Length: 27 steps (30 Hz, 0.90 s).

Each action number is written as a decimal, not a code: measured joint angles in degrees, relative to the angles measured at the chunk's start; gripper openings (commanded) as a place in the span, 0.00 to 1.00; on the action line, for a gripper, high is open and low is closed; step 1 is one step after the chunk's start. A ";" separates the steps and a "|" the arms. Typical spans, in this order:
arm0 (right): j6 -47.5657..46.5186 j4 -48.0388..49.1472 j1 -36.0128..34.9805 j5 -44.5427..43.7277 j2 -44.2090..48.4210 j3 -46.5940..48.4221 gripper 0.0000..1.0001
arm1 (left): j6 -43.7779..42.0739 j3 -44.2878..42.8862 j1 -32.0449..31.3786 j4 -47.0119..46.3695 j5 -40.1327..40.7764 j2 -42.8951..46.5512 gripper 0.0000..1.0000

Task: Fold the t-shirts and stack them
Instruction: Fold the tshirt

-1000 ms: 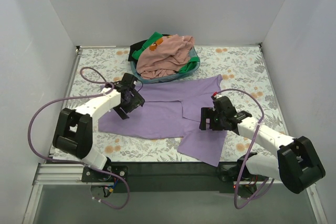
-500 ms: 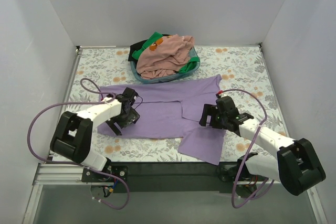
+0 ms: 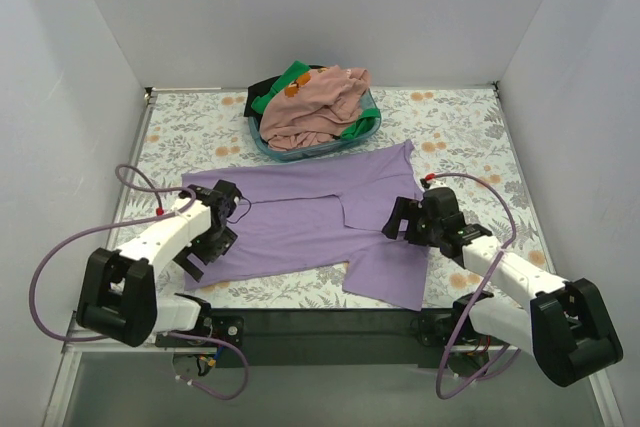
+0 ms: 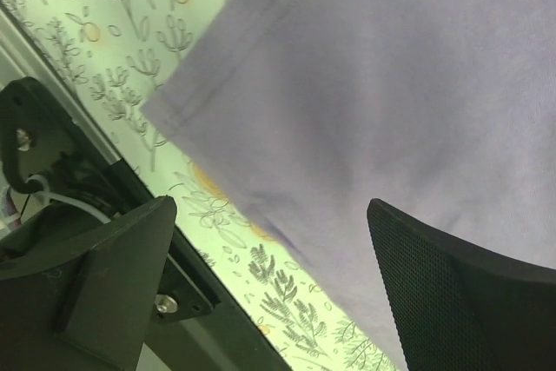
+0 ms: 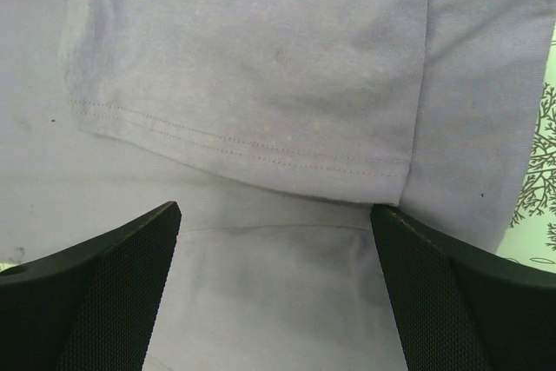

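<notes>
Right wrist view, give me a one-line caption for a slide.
Open right gripper over the lavender t-shirt, a stitched hem just ahead of its fingers.

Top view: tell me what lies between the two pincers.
Only the purple tee, spread on the table, lies between the left pincer and the right pincer; the top view shows it.

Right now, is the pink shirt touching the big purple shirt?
Apart. The top view shows the pink shirt heaped inside the basket, whose rim lies between it and the purple shirt spread on the table.
</notes>
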State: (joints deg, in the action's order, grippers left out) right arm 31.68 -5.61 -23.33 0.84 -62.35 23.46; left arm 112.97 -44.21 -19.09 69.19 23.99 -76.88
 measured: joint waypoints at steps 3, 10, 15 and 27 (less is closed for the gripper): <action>-0.31 -0.24 0.09 0.02 1.16 -0.33 0.98 | 0.09 0.00 0.24 2.54 0.55 4.24 0.93; -0.76 -5.97 0.24 1.29 4.85 -0.44 0.98 | 0.39 0.04 0.72 2.71 0.46 8.20 0.93; -1.25 -12.20 0.39 1.97 9.07 -0.44 0.98 | 0.44 0.98 0.76 1.53 -0.70 4.83 0.93; -8.00 -18.58 0.46 1.68 -2.60 16.81 0.98 | -3.10 -9.77 7.34 -8.55 0.15 -6.19 0.98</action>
State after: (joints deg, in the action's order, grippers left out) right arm 23.68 -24.18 -22.87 2.52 -64.95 40.27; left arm 109.86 -53.98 -11.75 60.64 24.14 -83.07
